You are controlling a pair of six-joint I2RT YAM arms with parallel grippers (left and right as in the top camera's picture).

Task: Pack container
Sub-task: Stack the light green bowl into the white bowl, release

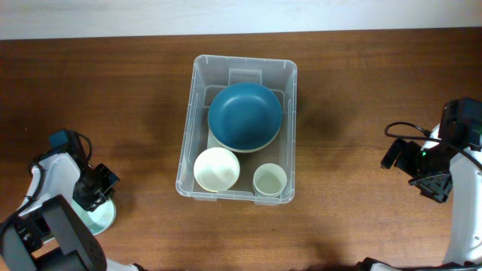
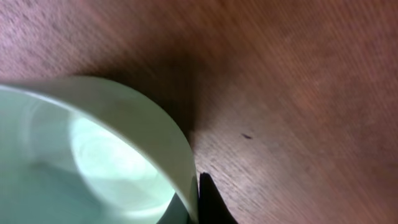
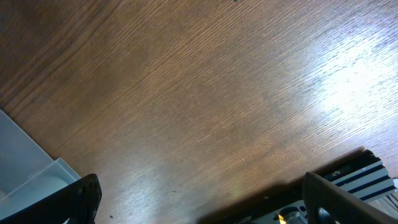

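One green bowl (image 2: 93,155) outside; container (image 1: 245,60) holds three dishes (image 1: 245,114).

On the counter (image 1: 361,83), between left end effector (image 1: 100,197) and right end effector (image 3: 202,205): container (image 1: 187,135). Inside, far end: large bowl (image 1: 245,115). Near end: small bowl (image 1: 217,168) on the left end effector's side, cup (image 1: 269,181) beside it. Directly beneath left end effector: lone bowl (image 2: 93,155).
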